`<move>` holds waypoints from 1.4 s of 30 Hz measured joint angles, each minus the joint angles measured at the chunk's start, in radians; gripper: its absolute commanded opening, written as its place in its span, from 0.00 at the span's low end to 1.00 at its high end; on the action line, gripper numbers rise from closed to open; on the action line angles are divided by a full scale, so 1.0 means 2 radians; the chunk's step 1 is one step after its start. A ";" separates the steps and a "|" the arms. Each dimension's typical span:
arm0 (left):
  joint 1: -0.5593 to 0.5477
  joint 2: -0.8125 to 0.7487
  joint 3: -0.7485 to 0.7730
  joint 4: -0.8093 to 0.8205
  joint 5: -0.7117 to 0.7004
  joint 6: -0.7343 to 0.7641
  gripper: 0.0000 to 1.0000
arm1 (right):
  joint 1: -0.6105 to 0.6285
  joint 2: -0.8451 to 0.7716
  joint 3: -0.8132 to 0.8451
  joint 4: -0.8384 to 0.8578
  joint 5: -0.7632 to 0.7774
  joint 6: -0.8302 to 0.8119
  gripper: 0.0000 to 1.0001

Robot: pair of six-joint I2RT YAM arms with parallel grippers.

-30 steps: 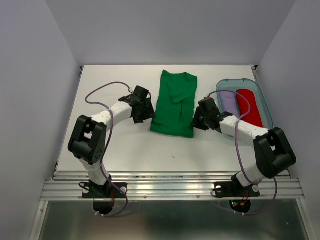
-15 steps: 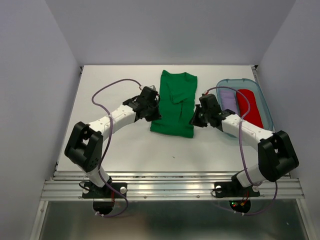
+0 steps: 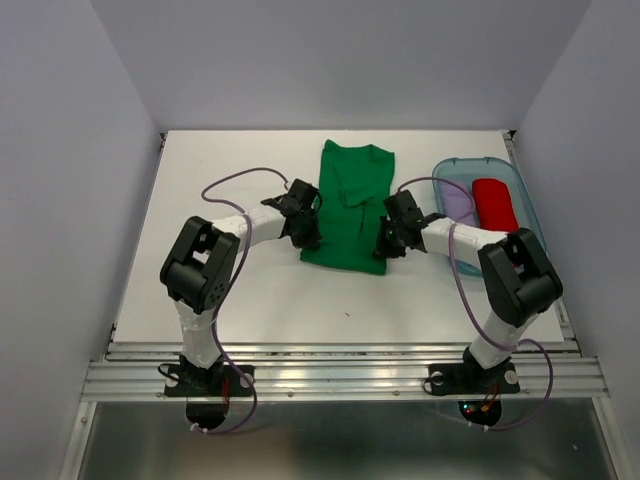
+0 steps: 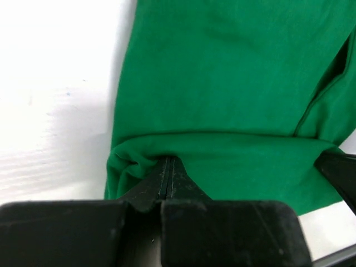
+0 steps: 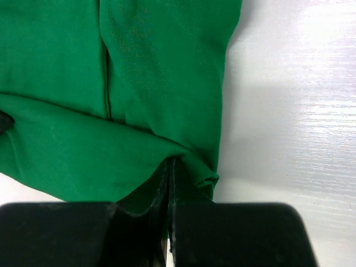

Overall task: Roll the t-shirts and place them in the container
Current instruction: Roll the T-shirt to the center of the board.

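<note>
A bright green t-shirt [image 3: 348,205] lies folded lengthwise in the middle of the white table, collar at the far end. My left gripper [image 3: 312,238] is shut on its near left corner, where the cloth [image 4: 233,83] bunches and curls over the fingertips [image 4: 168,161]. On the near right corner my right gripper [image 3: 383,245] is shut too, and the hem [image 5: 156,72] puckers around its tips [image 5: 169,162]. The near edge is lifted into a low fold between the two grippers. A red t-shirt [image 3: 492,203] and a pale lilac one [image 3: 458,205] lie in a bin.
The translucent blue bin [image 3: 520,190] stands at the right of the table, just behind my right arm. Purple cables loop over both arms. Grey walls enclose the table on three sides, and a metal rail runs along the near edge.
Both grippers moved inward from beside the shirt onto its near corners and shut there. The near hem now bunches up at their fingertips.
</note>
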State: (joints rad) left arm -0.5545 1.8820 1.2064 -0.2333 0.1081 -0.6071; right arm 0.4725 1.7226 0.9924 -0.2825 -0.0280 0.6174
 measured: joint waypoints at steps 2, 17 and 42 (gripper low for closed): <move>0.003 0.000 0.000 0.002 -0.007 0.005 0.00 | 0.000 -0.001 0.000 0.002 0.003 -0.003 0.01; 0.026 -0.038 -0.005 0.003 -0.028 0.021 0.00 | 0.000 -0.060 -0.010 -0.013 0.025 -0.025 0.01; 0.045 -0.135 -0.054 0.006 -0.031 0.015 0.36 | 0.000 -0.171 -0.041 -0.036 0.024 -0.007 0.39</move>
State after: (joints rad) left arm -0.4644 1.6115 1.0977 -0.2218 0.0471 -0.5774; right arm 0.4728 1.3815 0.9108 -0.3550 0.0193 0.6037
